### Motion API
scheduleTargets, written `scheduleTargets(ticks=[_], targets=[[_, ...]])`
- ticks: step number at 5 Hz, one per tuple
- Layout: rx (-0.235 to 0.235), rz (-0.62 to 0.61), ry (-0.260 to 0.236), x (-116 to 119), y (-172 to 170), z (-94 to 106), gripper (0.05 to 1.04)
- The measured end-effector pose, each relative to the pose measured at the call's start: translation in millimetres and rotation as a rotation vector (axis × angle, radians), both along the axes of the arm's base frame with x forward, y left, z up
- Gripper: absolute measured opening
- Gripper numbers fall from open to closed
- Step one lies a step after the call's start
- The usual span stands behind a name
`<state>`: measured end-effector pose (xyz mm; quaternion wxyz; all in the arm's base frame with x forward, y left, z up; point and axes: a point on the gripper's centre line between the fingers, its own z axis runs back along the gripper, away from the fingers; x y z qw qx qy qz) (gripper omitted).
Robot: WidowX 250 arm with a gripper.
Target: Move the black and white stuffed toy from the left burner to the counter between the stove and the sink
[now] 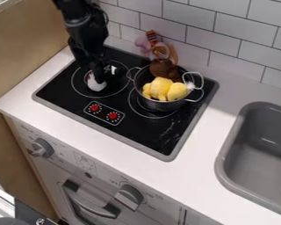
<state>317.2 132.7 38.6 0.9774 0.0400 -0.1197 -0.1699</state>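
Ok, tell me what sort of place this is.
It looks like a toy kitchen: a black stovetop with a small pot on it, a grey sink set in the counter, and an oven door below.

The black metal-and-plastic claw (98, 74) is over a glossy black flat stovetop (178, 127) edged in grey, with thin pale rings. Right below the claw is a small whitish rounded thing (96, 83). Nearer the camera than the claw, two round red dials (95, 107) sit in a white outline, with white marks around them. Right of the claw, a silvery metal pot (159, 104) holds lumpy yellow soft toys (161, 88) and borders a brown fuzzy thing (161, 68) with reddish-orange stripes and a dusty pink part. Behind the claw, rectangular white wall tiles (166, 13) form a brick pattern with grey joints. Far right of it is a smooth grey sink (236, 145) in a white countertop (96, 140).
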Motion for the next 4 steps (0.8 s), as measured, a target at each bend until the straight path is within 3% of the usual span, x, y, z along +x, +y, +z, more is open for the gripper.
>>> scheduleTargets(ticks=[1, 2, 4], targets=[[0.021, -0.012, -0.021, 0.8, 6.6, -7.3, 0.997], [-0.014, 0.019, 0.004, -0.3, 5.5, -21.0, 0.997], [-0.078, 0.075, 0.097, 7.5, -1.7, -26.8, 0.948]])
